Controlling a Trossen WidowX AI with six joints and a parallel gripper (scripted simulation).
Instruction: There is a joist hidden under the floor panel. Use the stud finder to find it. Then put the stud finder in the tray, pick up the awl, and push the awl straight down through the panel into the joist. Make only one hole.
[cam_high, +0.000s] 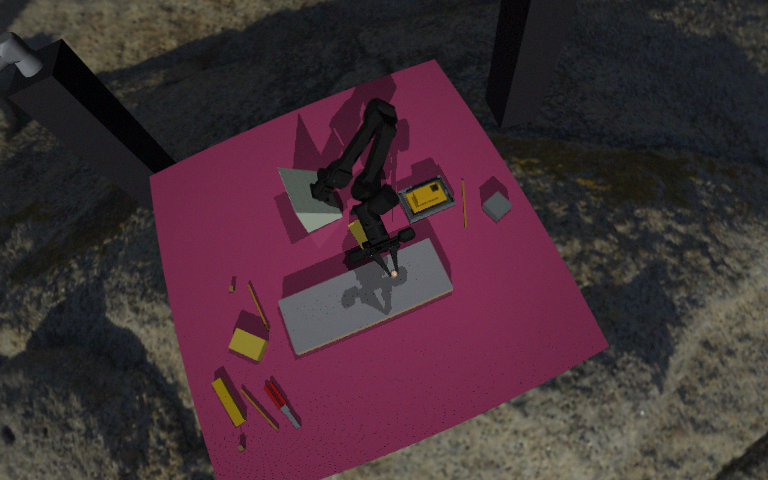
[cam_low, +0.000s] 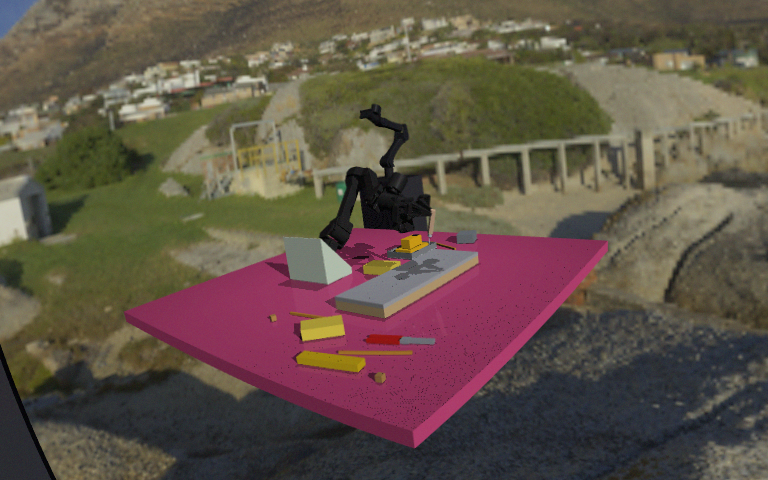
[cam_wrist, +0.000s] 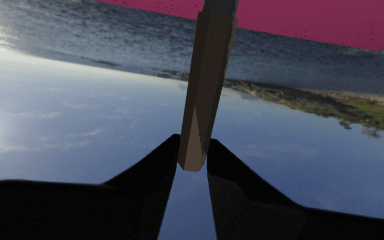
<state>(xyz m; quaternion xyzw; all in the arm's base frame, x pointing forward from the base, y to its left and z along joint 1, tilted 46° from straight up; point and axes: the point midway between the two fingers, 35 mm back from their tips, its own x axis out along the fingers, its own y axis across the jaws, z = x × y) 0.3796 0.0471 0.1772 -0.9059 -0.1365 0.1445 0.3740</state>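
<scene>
My gripper (cam_high: 391, 272) (cam_wrist: 193, 142) is shut on the awl (cam_low: 431, 224) (cam_wrist: 208, 75) by its wooden handle. The awl is near upright, tip down, and hangs above the right half of the grey floor panel (cam_high: 328, 319) (cam_low: 373, 295). In the exterior view a gap shows between the tip and the panel; in the wrist view the tip is out of frame. The gripper's shadow falls on the panel. The yellow stud finder (cam_high: 424, 198) (cam_low: 411, 243) sits in the grey tray (cam_high: 413, 217) (cam_low: 395, 255) behind the panel. The joist is hidden.
A pale green wedge (cam_high: 323, 221) (cam_low: 305, 260) stands by the arm. A yellow block (cam_high: 355, 230) (cam_low: 381, 267) lies behind the panel. A grey block (cam_high: 496, 206) (cam_low: 466, 237) is beyond the tray. A red-handled tool (cam_high: 277, 393) (cam_low: 384, 339) and a yellow bar (cam_high: 228, 401) (cam_low: 330, 362) lie left.
</scene>
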